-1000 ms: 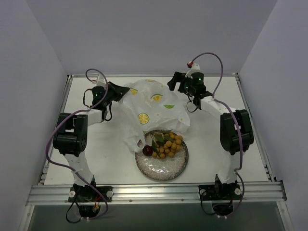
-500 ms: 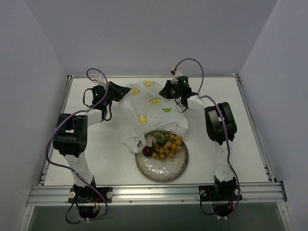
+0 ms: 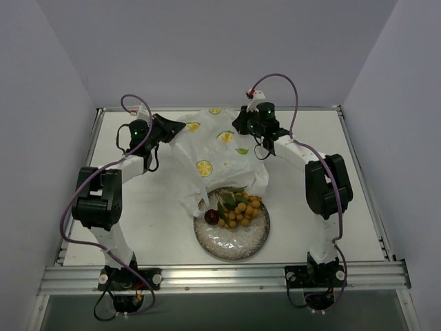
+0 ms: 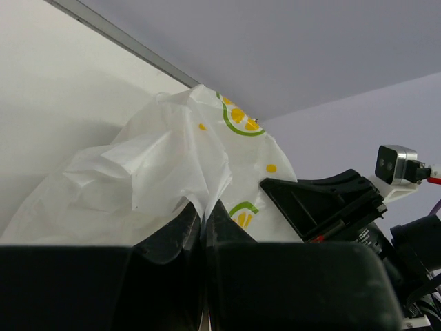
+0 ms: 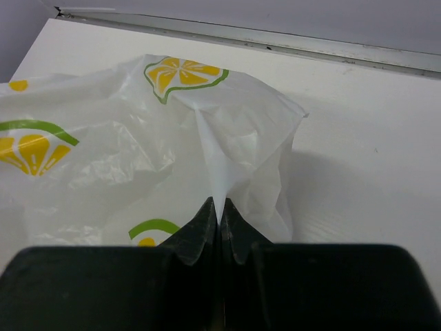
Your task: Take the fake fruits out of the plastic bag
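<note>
While left gripper (image 4: 202, 215) and right gripper (image 5: 220, 211) pinch the plastic bag (image 3: 215, 156), emptying is in hand.
Next, likely: open both grippers, letting go of the bag.

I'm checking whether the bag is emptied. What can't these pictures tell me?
Top view: inside of the plastic bag; its white film hides any contents.
Top view: far rim of the plate, under the bag's mouth.
Wrist views: plate out of frame; only bag film shows.
</note>
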